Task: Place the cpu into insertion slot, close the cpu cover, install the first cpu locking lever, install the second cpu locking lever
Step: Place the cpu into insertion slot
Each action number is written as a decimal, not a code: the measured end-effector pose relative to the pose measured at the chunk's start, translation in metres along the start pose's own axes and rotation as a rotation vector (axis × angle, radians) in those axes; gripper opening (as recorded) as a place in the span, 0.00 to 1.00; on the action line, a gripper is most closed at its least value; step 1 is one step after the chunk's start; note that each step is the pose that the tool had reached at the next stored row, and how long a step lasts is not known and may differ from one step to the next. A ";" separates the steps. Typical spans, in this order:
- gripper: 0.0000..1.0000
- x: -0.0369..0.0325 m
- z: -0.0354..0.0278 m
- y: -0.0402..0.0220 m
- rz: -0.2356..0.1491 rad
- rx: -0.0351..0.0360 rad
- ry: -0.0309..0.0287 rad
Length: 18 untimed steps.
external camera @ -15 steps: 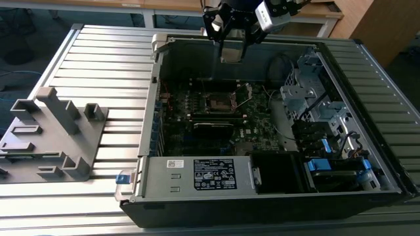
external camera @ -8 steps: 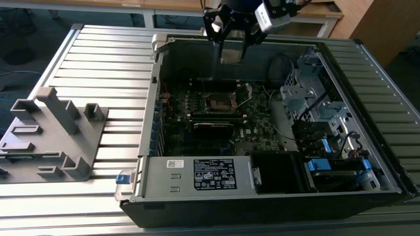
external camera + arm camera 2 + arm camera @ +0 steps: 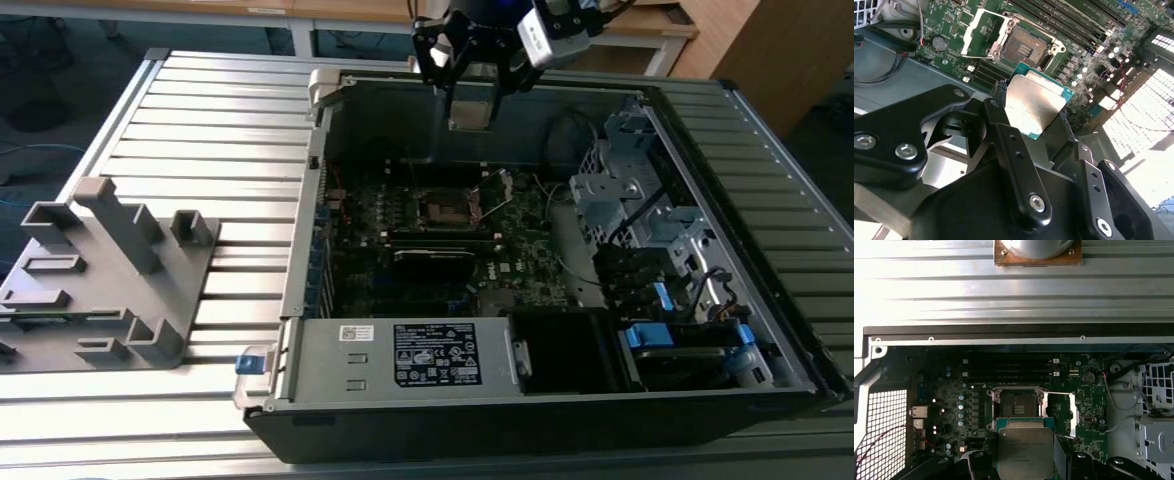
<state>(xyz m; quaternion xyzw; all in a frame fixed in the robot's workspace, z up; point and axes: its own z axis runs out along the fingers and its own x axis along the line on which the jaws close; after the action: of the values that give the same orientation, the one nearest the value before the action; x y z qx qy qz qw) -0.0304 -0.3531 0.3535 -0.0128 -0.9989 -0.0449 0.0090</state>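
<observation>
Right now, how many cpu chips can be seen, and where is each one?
1. The cpu is gripped by the end effector above the motherboard, close to the insertion slot, which is open and holds no chip. Parts of the case are hidden.

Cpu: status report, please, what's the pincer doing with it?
Pincer shut on cpu, above the open computer case. Insertion slot bare, cpu cover flipped open. Nothing seen blocking.

The cpu [image 3: 1038, 97], a flat square chip with a dull silver top, hangs in the pinch of the gripper [image 3: 1031, 107] above the insertion slot [image 3: 1026, 47], clear of it. The insertion slot lies bare, dark and metal-rimmed. The cpu cover [image 3: 969, 35], a thin silver frame, stands swung open beside it.
</observation>
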 end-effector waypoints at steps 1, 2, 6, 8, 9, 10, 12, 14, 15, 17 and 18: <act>0.54 0.0000 0.0003 0.0000 0.000 0.0000 0.0000; 0.54 0.0000 0.0006 -0.0001 0.000 0.0001 0.0001; 0.54 0.0000 0.0026 -0.0003 0.000 0.0002 0.0001; 0.54 -0.0001 0.0038 -0.0004 0.000 0.0001 0.0001; 0.54 -0.0001 0.0046 -0.0004 0.000 0.0001 0.0001; 0.54 -0.0001 0.0052 -0.0005 0.000 0.0001 0.0001; 0.54 -0.0001 0.0057 -0.0005 0.000 0.0003 0.0002; 0.54 -0.0001 0.0059 -0.0006 0.000 0.0002 0.0001; 0.54 -0.0001 0.0059 -0.0006 0.000 0.0002 0.0001; 0.54 -0.0001 0.0059 -0.0006 0.000 0.0001 0.0001; 0.54 -0.0001 0.0060 -0.0006 0.000 0.0002 0.0001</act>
<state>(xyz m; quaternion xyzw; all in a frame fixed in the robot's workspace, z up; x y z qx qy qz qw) -0.0304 -0.3532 0.3475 -0.0128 -0.9989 -0.0448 0.0091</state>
